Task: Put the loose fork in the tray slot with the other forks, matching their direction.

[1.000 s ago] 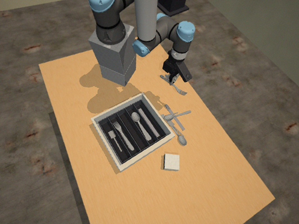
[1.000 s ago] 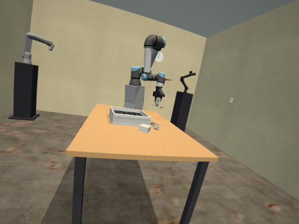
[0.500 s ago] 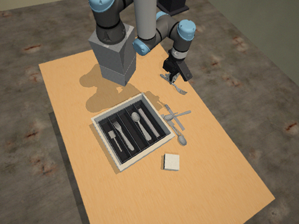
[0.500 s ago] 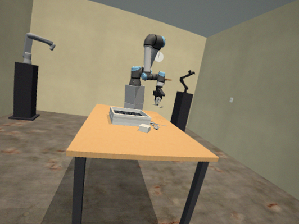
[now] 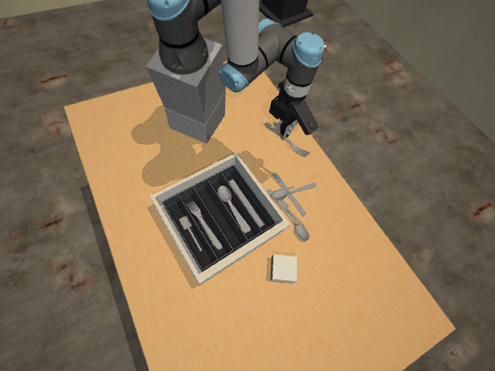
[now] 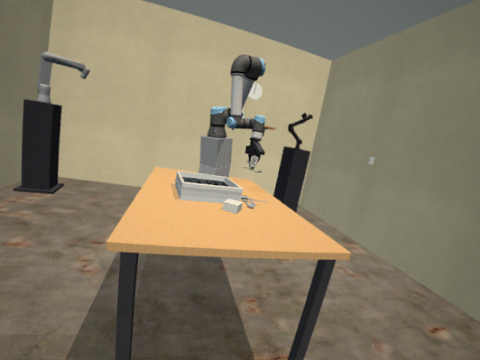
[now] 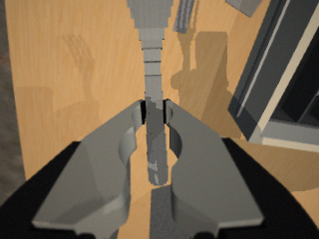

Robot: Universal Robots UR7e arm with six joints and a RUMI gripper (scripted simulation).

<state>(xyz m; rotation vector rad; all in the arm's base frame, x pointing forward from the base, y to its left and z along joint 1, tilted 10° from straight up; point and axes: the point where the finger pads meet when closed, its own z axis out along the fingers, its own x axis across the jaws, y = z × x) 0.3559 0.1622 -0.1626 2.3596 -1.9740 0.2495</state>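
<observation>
My gripper is shut on the loose fork and holds it roughly level above the table's far right part, clear of the top. In the wrist view the fork's narrow shaft runs up between my fingertips. The cutlery tray sits mid-table, nearer the camera than my gripper. One slot holds a large fork, tines towards the far end. A small fork lies in the outermost slot beside it. A spoon and a knife lie in the other slots.
Two spoons and a knife lie crossed on the table right of the tray. A white block sits near the tray's front right corner. The arm's grey base block stands behind the tray.
</observation>
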